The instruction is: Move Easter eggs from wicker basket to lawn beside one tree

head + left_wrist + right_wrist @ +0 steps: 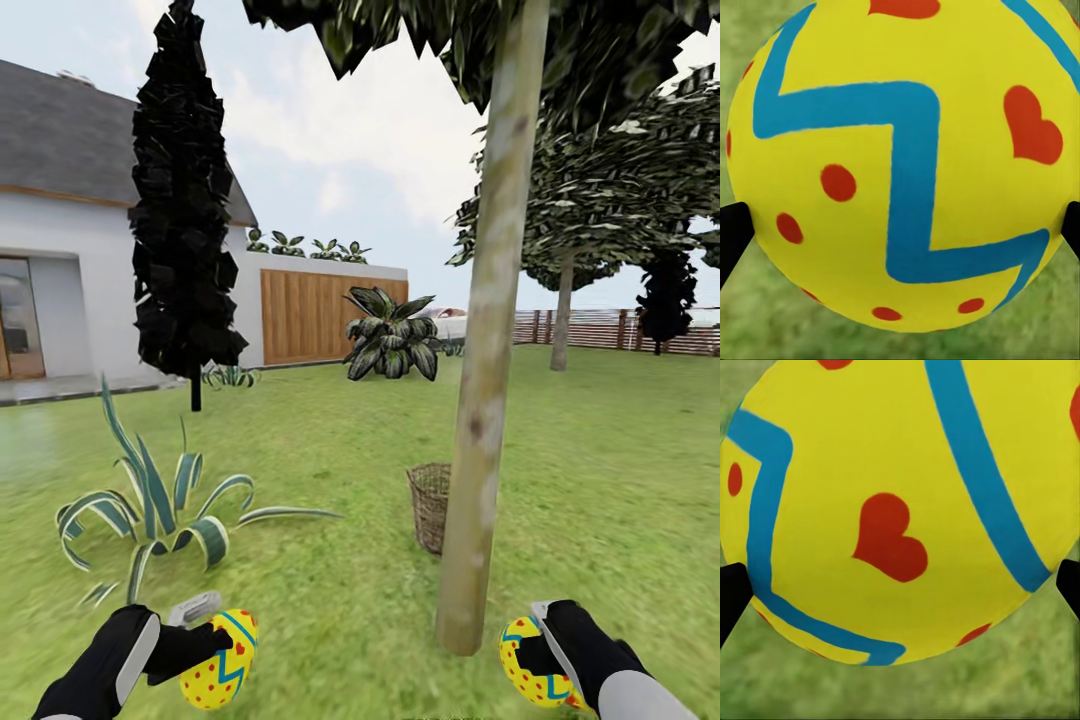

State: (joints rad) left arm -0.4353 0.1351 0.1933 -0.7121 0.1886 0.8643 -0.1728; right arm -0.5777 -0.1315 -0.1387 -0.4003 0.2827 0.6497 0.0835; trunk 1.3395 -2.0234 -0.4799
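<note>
Flat bright daylight, no cast shadows; the lawn (330,580) looks blurry, perhaps low-resolution.

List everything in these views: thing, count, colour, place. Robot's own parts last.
Easter eggs: three, yellow with red marks and blue zigzags; one in the left gripper, one in the right gripper, one mostly hidden behind the right gripper.
Tree: one near, pale trunk, between the grippers.
Wicker basket: one, brown, on the grass behind the trunk.
Agave: one, striped green, left foreground.
Dark conifer: one, blackish, left.
House: one, white, far left.
Fence: brown slats, far right.
Lawn: green, throughout.
Left gripper: jaws shut on an egg.
Right gripper: jaws shut on an egg.
</note>
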